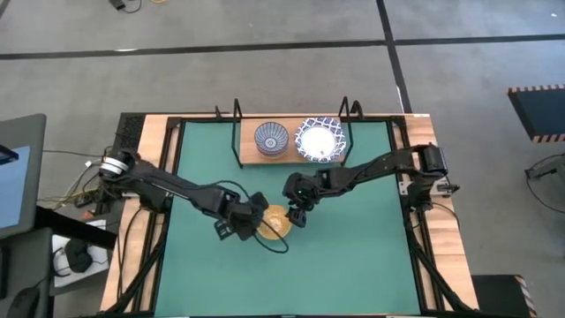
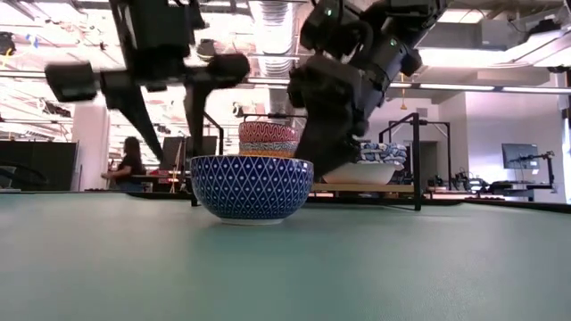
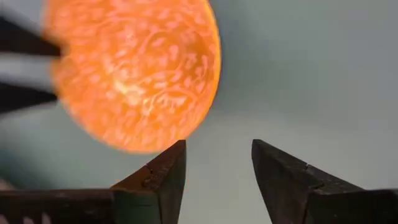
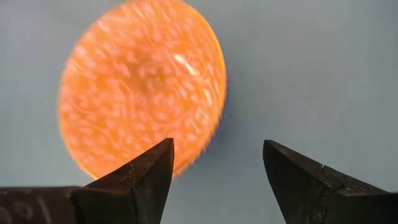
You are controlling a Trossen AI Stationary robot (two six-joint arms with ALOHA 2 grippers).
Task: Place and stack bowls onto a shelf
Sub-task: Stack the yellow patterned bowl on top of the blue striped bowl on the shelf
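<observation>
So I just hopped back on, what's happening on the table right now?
Both arms are over one bowl on the green mat, orange inside and blue lattice outside. The left gripper and right gripper sit on opposite sides of it, both open, neither holding it. The shelf at the far edge already carries a stack and a white-and-blue bowl.

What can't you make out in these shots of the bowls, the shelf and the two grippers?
- Orange-yellow bowl, high view: both grippers overlap its rim; contact unclear. Both wrist views blur its pattern.
- Stack on the shelf, low view: the blue lattice bowl in front hides the lower stacked bowls.
- White bowl, low view: the right arm covers one side.
- Left gripper and right gripper: open, holding nothing.
</observation>
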